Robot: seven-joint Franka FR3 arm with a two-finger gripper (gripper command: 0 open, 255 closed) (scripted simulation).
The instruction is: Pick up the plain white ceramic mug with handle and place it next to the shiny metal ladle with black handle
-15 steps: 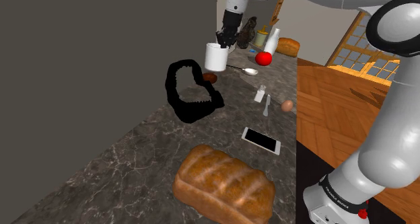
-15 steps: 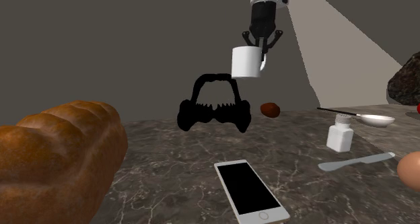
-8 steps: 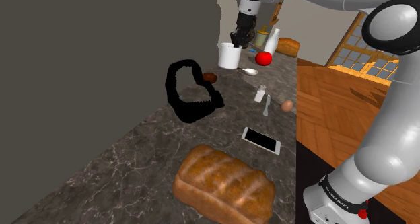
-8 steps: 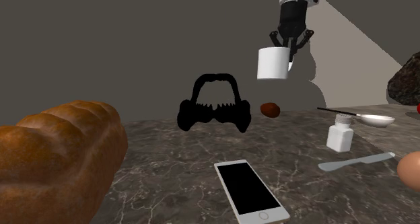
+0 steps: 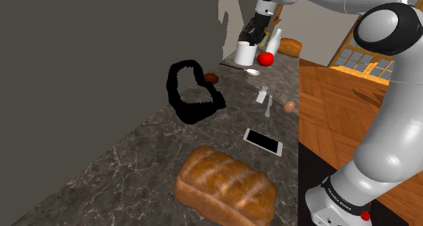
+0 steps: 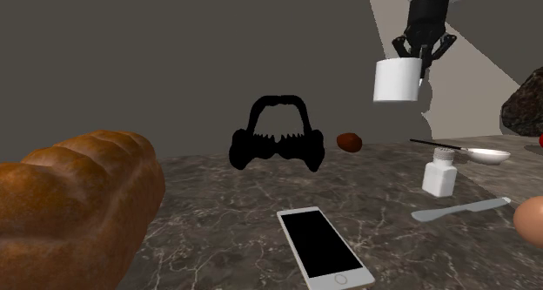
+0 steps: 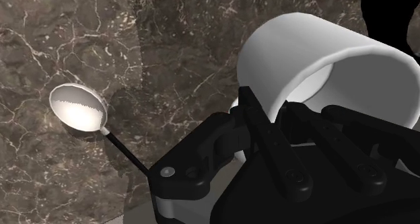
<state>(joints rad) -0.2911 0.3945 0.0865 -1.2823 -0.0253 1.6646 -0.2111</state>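
A plain white mug (image 5: pixel 245 53) (image 6: pixel 396 79) hangs in the air above the dark marble counter (image 5: pixel 149 146), held at its rim. My black gripper (image 5: pixel 252 36) (image 6: pixel 422 57) (image 7: pixel 269 125) is shut on that rim, one finger inside and one outside the wall of the mug (image 7: pixel 316 61). The metal ladle (image 5: pixel 251 72) (image 6: pixel 486 156) lies flat on the counter just below and beside the mug, its thin black handle pointing toward the wall. In the wrist view the ladle's bowl (image 7: pixel 79 108) lies off to the side of the gripper.
A black toothed ring (image 5: pixel 193 92) and a small brown lump (image 5: pixel 211 77) sit near the wall. A red fruit (image 5: pixel 265 58), white bottle (image 5: pixel 274 40), shaker (image 5: pixel 262 94), knife (image 5: pixel 268 106), egg (image 5: pixel 289 106), phone (image 5: pixel 263 142) and loaf (image 5: pixel 226 185) crowd the counter.
The gripper has carried the mug away from the black ring toward the ladle, moving to the right in both exterior views. The mug now hangs over the ladle's handle end.
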